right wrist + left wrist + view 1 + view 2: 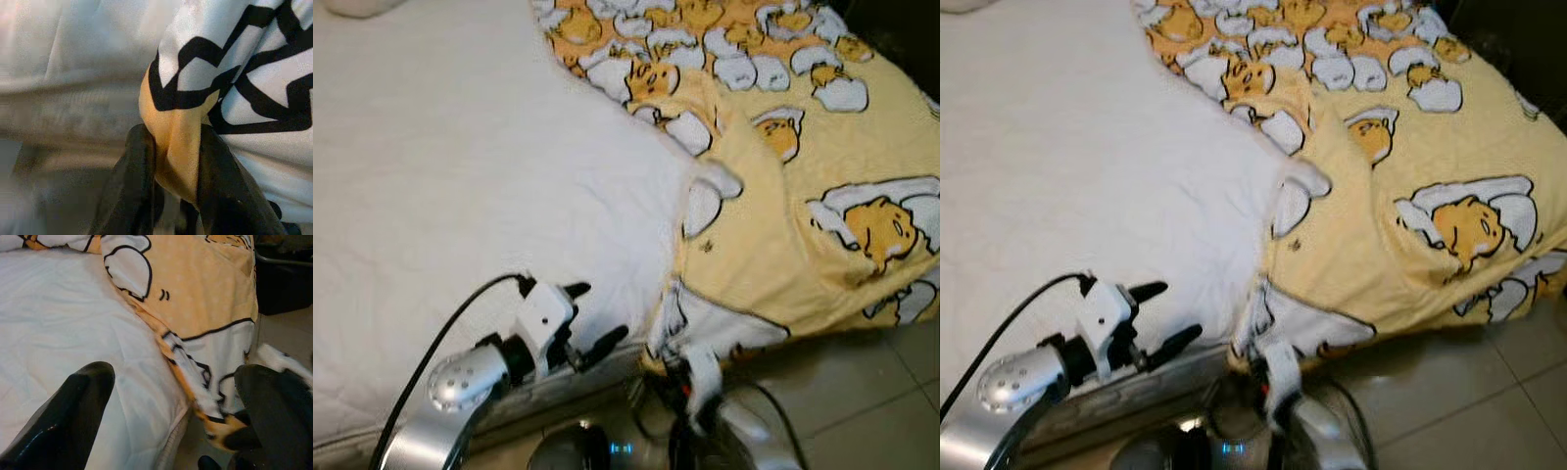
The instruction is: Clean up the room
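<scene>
- Right gripper [176, 161] clenched on the yellow blanket [822, 157] — both black fingers [222, 186] pinch a fold of its orange hem, seen close in the right wrist view.
- Yellow blanket with the egg cartoon print covers the right part of the bed, bunched and creased, its near corner hanging over the mattress edge toward the tiled floor [881, 392].
- White sheet [440, 196] lies bare on the left part of the bed, beside the blanket.
- Left gripper [587, 323] spread wide, grasping nothing, hovering just over the near edge of the mattress, near the blanket's hem but apart from it.
- Step in hand, as a guess: bed-making — corner gripped, spread not yet done.
- Next move likely calls for pulling the held corner across the white sheet while keeping the pinch firm; the thin fold could slip.
- Right arm [705, 382] low and tucked by the bed edge; left arm [460, 387] raised, wrist angled toward the blanket.
</scene>
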Available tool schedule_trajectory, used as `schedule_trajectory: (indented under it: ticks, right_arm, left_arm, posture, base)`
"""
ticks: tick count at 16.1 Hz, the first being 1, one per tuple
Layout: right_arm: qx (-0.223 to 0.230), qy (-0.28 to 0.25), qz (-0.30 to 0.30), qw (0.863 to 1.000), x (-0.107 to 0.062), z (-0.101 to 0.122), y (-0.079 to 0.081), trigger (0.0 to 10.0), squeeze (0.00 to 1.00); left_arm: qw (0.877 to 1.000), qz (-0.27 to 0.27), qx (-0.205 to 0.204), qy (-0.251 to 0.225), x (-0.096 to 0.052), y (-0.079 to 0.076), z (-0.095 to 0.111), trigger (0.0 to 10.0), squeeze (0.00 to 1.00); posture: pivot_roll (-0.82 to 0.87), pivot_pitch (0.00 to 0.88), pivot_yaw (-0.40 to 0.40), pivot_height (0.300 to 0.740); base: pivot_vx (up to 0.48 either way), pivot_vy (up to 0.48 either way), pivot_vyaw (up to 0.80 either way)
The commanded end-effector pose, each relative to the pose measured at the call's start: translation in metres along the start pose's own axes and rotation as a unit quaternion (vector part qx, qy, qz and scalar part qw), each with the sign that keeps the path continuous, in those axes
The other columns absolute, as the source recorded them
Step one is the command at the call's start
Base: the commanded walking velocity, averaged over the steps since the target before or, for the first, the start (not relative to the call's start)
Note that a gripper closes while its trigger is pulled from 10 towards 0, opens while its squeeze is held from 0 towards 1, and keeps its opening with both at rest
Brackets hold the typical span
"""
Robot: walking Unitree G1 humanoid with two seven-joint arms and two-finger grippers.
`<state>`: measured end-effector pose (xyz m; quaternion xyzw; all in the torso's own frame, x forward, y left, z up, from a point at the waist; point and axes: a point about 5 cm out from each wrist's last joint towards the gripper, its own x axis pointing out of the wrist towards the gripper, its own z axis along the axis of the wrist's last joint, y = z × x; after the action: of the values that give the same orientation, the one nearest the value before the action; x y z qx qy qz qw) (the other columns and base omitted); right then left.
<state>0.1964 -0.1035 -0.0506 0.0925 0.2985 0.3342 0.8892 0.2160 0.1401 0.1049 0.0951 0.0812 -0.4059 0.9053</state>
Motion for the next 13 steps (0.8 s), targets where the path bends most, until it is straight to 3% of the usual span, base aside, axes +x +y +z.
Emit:
schedule_trajectory:
  ticks: [1, 7, 10, 13]
  right_arm:
    - [0.000, 0.020, 0.032, 0.999, 0.000, -0.008, 0.008, 0.0, 0.00]
    - [-0.024, 0.085, 0.089, 0.992, -0.040, -0.041, 0.005, 0.0, 0.00]
    - [-0.040, 0.186, 0.116, 0.975, -0.068, -0.072, -0.001, 0.0, 0.00]
    - [-0.037, 0.269, 0.099, 0.957, -0.086, -0.098, -0.009, 0.0, 0.00]
  left_arm:
    - [1.000, -0.006, 0.000, -0.002, 0.001, -0.005, 0.003, 10.0, 0.00]
    - [1.000, -0.003, -0.006, -0.004, 0.002, -0.007, 0.001, 10.0, 0.00]
    - [1.000, -0.002, -0.010, -0.004, 0.003, -0.008, 0.000, 10.0, 0.00]
    - [1.000, -0.001, -0.011, -0.006, 0.004, -0.009, -0.001, 10.0, 0.00]
  posture:
    - [0.17, 0.200, 0.025, 0.740]
    - [0.16, 0.193, 0.019, 0.740]
    - [0.16, 0.184, 0.013, 0.740]
    - [0.16, 0.175, 0.007, 0.740]
  base:
    - [0.000, 0.000, 0.00]
    - [0.000, 0.000, 0.00]
    - [0.000, 0.000, 0.00]
    - [0.000, 0.000, 0.00]
